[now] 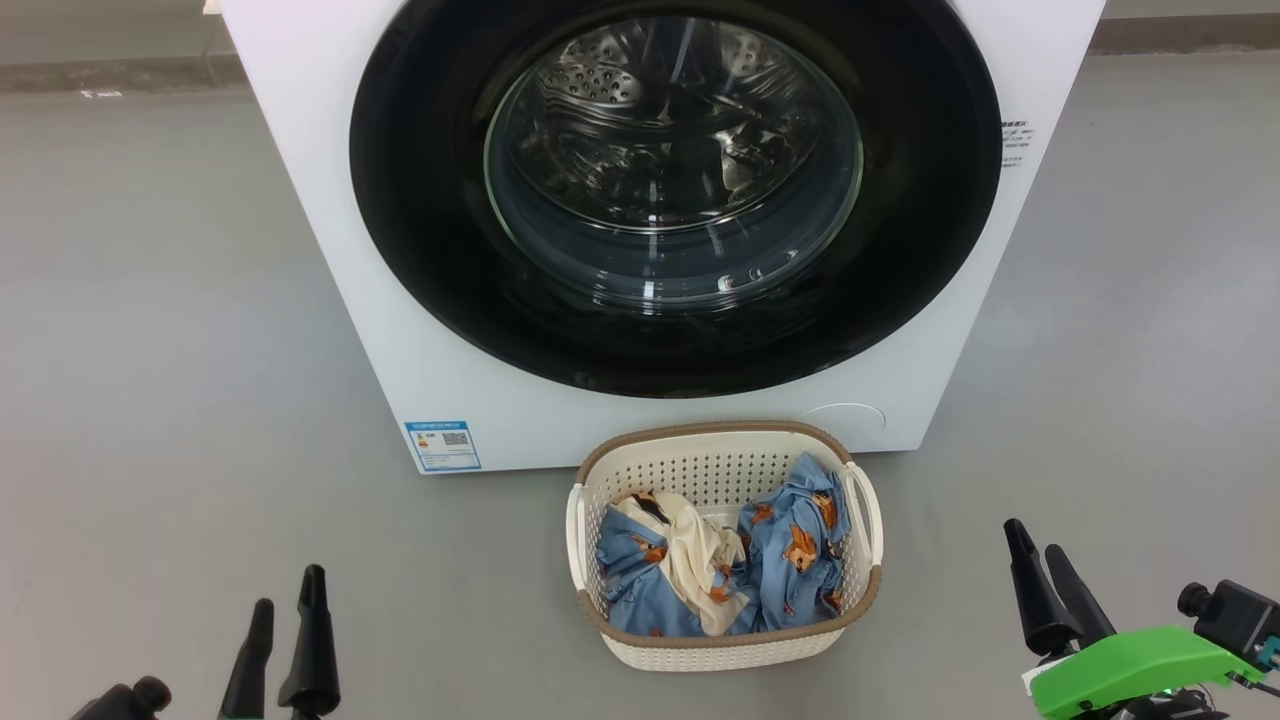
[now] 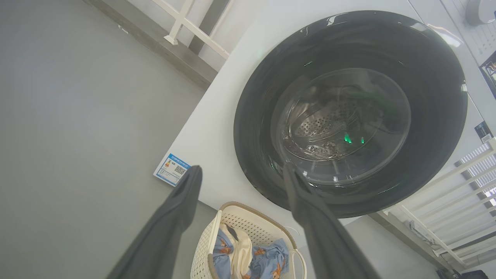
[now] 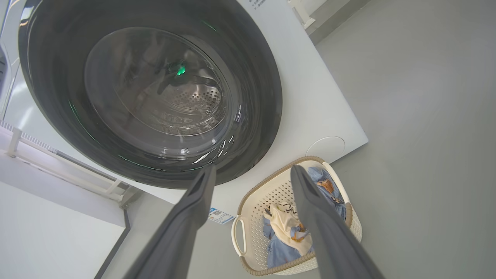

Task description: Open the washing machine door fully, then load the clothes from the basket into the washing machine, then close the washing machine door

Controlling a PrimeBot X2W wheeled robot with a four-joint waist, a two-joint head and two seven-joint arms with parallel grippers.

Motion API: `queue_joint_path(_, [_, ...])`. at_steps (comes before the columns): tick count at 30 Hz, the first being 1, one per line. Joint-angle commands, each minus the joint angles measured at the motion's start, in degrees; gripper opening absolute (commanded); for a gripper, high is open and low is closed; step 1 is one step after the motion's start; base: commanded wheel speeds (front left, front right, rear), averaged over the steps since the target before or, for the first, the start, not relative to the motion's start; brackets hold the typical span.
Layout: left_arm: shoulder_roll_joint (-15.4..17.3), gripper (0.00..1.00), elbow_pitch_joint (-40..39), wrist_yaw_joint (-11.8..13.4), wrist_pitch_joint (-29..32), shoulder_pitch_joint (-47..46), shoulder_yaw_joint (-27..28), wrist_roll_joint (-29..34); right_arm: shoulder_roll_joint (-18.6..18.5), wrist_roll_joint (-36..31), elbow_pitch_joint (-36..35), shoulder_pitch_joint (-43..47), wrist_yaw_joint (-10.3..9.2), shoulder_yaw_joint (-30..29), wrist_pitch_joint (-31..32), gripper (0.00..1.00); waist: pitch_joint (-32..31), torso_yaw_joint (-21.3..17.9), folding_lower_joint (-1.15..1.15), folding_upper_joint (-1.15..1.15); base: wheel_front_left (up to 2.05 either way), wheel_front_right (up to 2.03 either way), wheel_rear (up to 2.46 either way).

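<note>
Squarely ahead, the washing machine (image 1: 320, 250) stands on a grey floor (image 1: 150, 300), its white front taking up most of the head view. Its round black door (image 1: 675, 170) lies shut against that front, and the steel drum shows through the clear glass at its centre. Just in front of the machine, below the door, the cream basket (image 1: 725, 650) sits on the floor with its brown rim up and a white handle on each side. The clothes (image 1: 790, 550) lie bunched inside it: light-blue pieces printed with small orange figures, and a cream piece draped over the left heap.

The left gripper (image 1: 288, 600) hangs at the lower left of the head view and the right gripper (image 1: 1033, 540) at the lower right. Both have their fingers spread wide and hold nothing, and each is well apart from the basket. A small blue sticker (image 1: 442, 445) sits low on the machine's left, and a round white flap (image 1: 842, 418) sits low on its right, just behind the basket.
</note>
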Motion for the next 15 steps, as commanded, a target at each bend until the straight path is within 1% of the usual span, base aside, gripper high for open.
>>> queue_joint_path(1, [0.8,1.00,-1.5,0.0,-0.9,-2.2,1.0,1.9,-1.3,-1.8,-1.5,-2.7,0.19,1.1,-0.8,1.00,0.0,0.0,0.00,0.00,0.00,0.00,0.00])
queue_joint_path(15, [1.0,1.00,-1.9,0.0,-3.2,-2.5,0.4,12.8,-2.5,-10.5,-1.2,-3.0,0.23,3.6,-3.2,1.00,0.0,0.2,0.00,0.00,0.00,0.00,0.00])
